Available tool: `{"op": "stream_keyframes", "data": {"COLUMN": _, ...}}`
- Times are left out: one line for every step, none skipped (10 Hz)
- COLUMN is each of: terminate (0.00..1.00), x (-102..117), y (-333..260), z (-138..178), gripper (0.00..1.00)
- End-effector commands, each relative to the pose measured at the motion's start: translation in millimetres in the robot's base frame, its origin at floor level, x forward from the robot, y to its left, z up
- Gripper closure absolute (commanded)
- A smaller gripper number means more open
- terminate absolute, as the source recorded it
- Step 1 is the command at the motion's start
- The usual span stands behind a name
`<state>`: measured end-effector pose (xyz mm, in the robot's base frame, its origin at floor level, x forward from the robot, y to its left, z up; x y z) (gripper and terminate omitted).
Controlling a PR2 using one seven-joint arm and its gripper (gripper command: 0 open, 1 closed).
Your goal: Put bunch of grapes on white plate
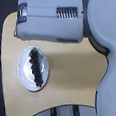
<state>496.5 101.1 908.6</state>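
Bunch of grapes (37, 65) lies on white plate (27, 79) (lengthwise)

We see a light wooden table (71, 78) with rounded corners. The white plate (26, 79) rests directly on it, toward the exterior view's left.

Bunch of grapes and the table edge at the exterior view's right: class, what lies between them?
In the exterior view, the white plate's rim beside the bunch of grapes, then bare wooden table as far as its edge.
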Motion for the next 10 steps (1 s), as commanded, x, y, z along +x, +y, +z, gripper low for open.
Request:
{"op": "stream_keyframes", "data": {"terminate": 0.00, "x": 26.0, "y": -39.6, "z": 59.5, "gripper": 0.00}}
{"op": "stream_keyframes", "data": {"terminate": 0.00, "x": 24.1, "y": -63.0, "z": 58.2, "gripper": 0.00}}
{"op": "stream_keyframes", "data": {"terminate": 0.00, "x": 26.6, "y": -105.4, "z": 57.5, "gripper": 0.00}}
{"op": "stream_keyframes", "data": {"terminate": 0.00, "x": 27.3, "y": -127.8, "z": 57.3, "gripper": 0.00}}
{"op": "stream_keyframes", "data": {"terminate": 0.00, "x": 28.9, "y": -159.8, "z": 58.5, "gripper": 0.00}}
{"op": "stream_keyframes", "data": {"terminate": 0.00, "x": 29.8, "y": -190.3, "z": 60.2, "gripper": 0.00}}
{"op": "stream_keyframes", "data": {"terminate": 0.00, "x": 33.2, "y": -232.1, "z": 64.0, "gripper": 0.00}}
{"op": "stream_keyframes", "data": {"terminate": 0.00, "x": 34.2, "y": -247.7, "z": 66.0, "gripper": 0.00}}
{"op": "stream_keyframes", "data": {"terminate": 0.00, "x": 35.6, "y": -273.1, "z": 68.8, "gripper": 0.00}}
{"op": "stream_keyframes", "data": {"terminate": 0.00, "x": 34.2, "y": -297.5, "z": 69.0, "gripper": 0.00}}
